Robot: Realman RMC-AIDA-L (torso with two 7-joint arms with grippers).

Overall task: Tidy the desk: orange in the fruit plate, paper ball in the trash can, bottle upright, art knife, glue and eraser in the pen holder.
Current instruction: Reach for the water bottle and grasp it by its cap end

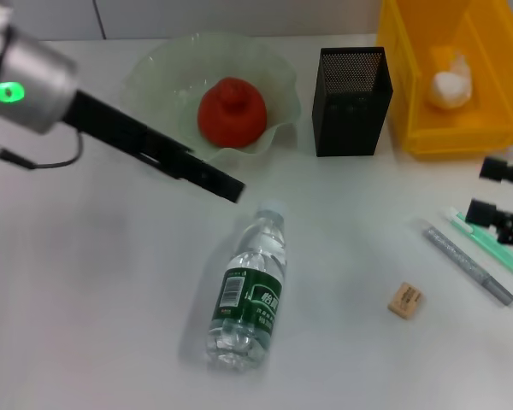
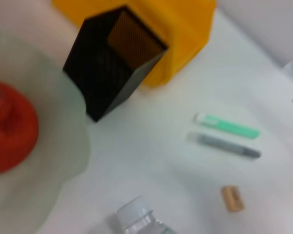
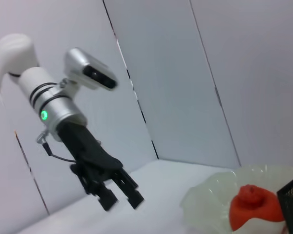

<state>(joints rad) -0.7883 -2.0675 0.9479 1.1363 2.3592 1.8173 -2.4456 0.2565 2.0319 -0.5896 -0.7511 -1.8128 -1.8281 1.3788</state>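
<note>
The bottle lies at lower centre — light, smooth, squashy; grip mid-body. Left gripper hovers, fingers apart — right gripper: the same.

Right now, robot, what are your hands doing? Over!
Left gripper open, empty, near the fruit plate. Right gripper at table's right edge by the pens. Bottle lying flat. Eraser still out. Nothing blocking.

On the tabletop the orange sits in the fruit plate, the pen holder to its right, the trash can beyond holding the paper ball — the bottle lies in front, the eraser to its right.
</note>
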